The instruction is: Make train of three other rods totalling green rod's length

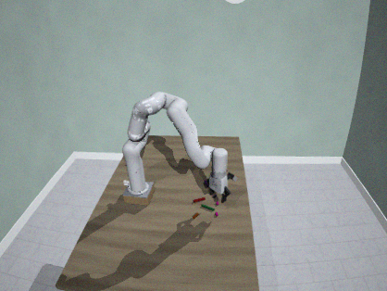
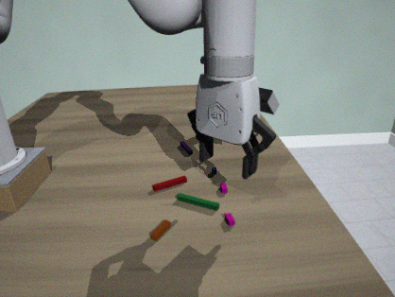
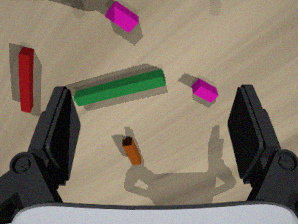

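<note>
The green rod (image 2: 197, 200) (image 3: 120, 87) (image 1: 207, 208) lies flat on the wooden table (image 2: 293, 222). A red rod (image 2: 169, 183) (image 3: 25, 78) (image 1: 198, 200) lies behind it to the left, and an orange rod (image 2: 160, 229) (image 3: 133, 153) (image 1: 195, 215) lies in front of it. One magenta rod (image 2: 223, 187) (image 3: 123, 16) lies just behind the green rod's right end, and a second magenta rod (image 2: 229, 218) (image 3: 205, 90) lies just in front of that end. A blue rod (image 2: 214, 170) and a purple rod (image 2: 185, 148) lie farther back. My gripper (image 2: 227, 165) (image 3: 153, 104) (image 1: 219, 196) is open and empty. It hovers above the table near the blue rod and the rear magenta rod.
The arm's base (image 1: 138, 194) stands on a block at the table's left side. The table's right edge (image 2: 331, 208) runs to the right of the rods, with grey floor tiles beyond it.
</note>
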Available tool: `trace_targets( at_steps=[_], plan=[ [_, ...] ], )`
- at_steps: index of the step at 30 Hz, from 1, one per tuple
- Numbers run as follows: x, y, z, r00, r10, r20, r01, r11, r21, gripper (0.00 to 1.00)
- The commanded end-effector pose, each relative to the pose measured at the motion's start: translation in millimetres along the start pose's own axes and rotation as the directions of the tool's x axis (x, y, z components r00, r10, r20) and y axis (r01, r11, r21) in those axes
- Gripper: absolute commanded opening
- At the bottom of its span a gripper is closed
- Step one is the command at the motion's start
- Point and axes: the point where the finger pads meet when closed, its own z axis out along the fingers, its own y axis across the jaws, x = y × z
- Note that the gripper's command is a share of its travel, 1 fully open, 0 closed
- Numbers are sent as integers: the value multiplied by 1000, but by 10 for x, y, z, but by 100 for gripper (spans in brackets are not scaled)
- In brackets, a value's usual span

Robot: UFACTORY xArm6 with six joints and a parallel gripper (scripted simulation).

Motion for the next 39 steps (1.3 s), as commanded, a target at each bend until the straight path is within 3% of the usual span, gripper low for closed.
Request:
trace_targets(
  at_steps=[1,24,34,39],
  plan=[
    [10,13,-15,1000,0,-3,0,1000,-3,100],
    [11,8,-16,1000,-20,-3,20,1000,-4,100],
    [25,-23,-16,986,-167,-2,167,986,-4,100],
    [41,-60,-17,942,-337,-1,337,942,-4,100]
  ],
)
